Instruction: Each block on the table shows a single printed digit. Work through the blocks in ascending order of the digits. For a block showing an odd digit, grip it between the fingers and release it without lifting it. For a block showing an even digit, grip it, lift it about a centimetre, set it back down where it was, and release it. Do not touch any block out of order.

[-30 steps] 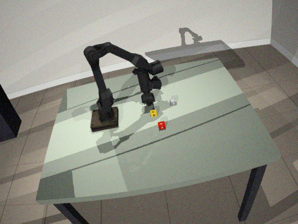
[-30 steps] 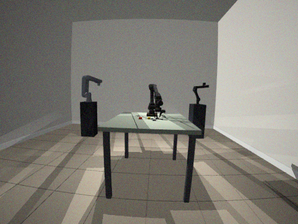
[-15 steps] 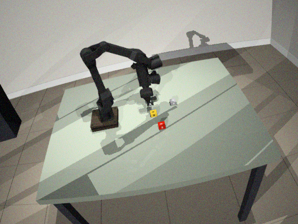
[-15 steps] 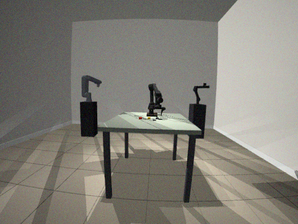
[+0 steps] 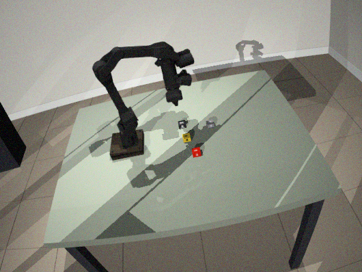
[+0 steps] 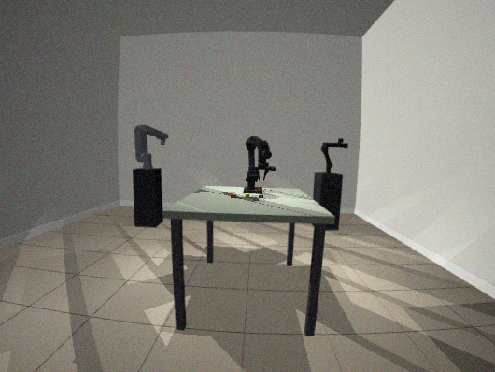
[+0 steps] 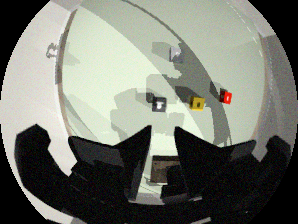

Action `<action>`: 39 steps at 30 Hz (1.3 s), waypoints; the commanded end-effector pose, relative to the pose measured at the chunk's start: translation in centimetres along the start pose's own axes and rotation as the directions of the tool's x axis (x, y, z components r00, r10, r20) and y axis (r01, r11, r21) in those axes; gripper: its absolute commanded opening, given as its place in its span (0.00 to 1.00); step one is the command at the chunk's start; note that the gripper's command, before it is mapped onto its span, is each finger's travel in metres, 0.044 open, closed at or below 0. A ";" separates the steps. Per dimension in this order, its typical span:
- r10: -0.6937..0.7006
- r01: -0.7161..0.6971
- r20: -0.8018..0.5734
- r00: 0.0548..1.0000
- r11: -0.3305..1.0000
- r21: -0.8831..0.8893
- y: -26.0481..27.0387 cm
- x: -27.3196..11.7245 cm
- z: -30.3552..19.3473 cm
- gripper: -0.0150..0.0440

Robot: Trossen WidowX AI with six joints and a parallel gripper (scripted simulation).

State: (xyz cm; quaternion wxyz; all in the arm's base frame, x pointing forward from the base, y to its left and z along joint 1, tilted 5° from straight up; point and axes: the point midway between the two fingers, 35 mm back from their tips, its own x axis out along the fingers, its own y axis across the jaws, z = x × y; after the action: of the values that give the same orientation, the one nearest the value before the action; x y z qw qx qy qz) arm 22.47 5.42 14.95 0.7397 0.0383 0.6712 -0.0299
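Observation:
My gripper is high above the table, its fingers partly apart with nothing between them. A black block with a white print sits just ahead of the fingertips in the wrist view. A yellow block with a dark print lies beside it. A red block lies beyond the yellow one. A grey block stands apart, farther out in the wrist view. The digits are too blurred to read.
The blocks stand on a pale green table, crossed by shadows of the arm. The arm's brown base is at one side. Two other arms stand on black pedestals behind the table.

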 end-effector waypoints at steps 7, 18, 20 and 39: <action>-0.005 0.005 0.007 1.000 1.000 0.003 -1.5 -0.4 0.6 0.46; -0.014 0.014 0.009 1.000 1.000 0.002 -10.5 -0.5 1.4 0.46; -0.014 0.014 0.009 1.000 1.000 0.002 -10.5 -0.3 1.5 0.50; -0.013 0.013 0.009 1.000 1.000 0.002 -10.6 8.6 1.5 0.93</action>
State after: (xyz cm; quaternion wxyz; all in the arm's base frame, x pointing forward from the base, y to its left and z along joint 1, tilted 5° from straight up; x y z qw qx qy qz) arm 23.95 -5.36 7.10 0.7451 0.0331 0.6650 -0.0394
